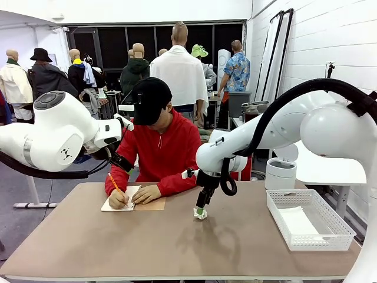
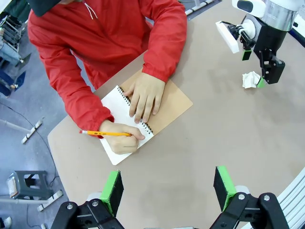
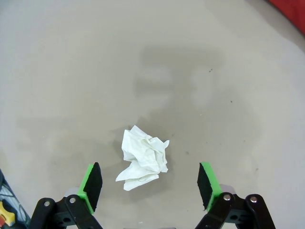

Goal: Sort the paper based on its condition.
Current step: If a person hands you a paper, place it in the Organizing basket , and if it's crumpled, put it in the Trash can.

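Table carries crumpled paper squarely between the fingers of the released right claw; left claw, also released, is well apart from it.

The table has a smooth, matt tan top, dull enough to hold soft shadows. The paper on it is thin, white and harshly creased (almost tissue-like at its edges). The notebook has a matt brown cardboard cover, a plain white page and a wire spiral. The basket is white moulded plastic with latticed walls. The left arm and right arm wear glossy white plastic shells. The left claw and right claw are matt black with rubbery-looking green pads. The person's red jacket is smooth cloth.
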`<action>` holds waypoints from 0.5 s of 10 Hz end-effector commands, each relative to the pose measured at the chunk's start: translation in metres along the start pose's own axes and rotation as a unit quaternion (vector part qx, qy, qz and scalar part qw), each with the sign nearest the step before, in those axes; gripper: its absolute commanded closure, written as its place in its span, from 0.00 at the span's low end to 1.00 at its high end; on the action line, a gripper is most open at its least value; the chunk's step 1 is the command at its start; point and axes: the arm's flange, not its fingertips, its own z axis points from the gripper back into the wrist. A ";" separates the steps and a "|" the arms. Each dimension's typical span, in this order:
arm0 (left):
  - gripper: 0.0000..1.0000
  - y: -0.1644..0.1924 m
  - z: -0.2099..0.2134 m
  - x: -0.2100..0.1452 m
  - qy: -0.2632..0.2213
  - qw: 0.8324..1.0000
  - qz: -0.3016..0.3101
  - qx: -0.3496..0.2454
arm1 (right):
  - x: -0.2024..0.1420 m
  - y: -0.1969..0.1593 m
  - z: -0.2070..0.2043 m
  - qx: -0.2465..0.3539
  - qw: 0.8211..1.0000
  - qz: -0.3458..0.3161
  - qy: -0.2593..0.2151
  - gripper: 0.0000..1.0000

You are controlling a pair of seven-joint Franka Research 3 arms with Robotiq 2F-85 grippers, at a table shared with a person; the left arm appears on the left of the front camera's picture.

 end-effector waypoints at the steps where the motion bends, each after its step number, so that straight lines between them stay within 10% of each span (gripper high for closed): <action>1: 0.00 0.000 0.000 0.000 0.001 1.000 -0.002 0.000 | 0.005 -0.003 -0.004 0.000 1.000 0.012 0.018 0.00; 5: 0.00 0.000 0.000 0.000 0.001 1.000 -0.002 0.000 | 0.008 -0.006 -0.015 0.012 0.999 0.022 0.032 0.00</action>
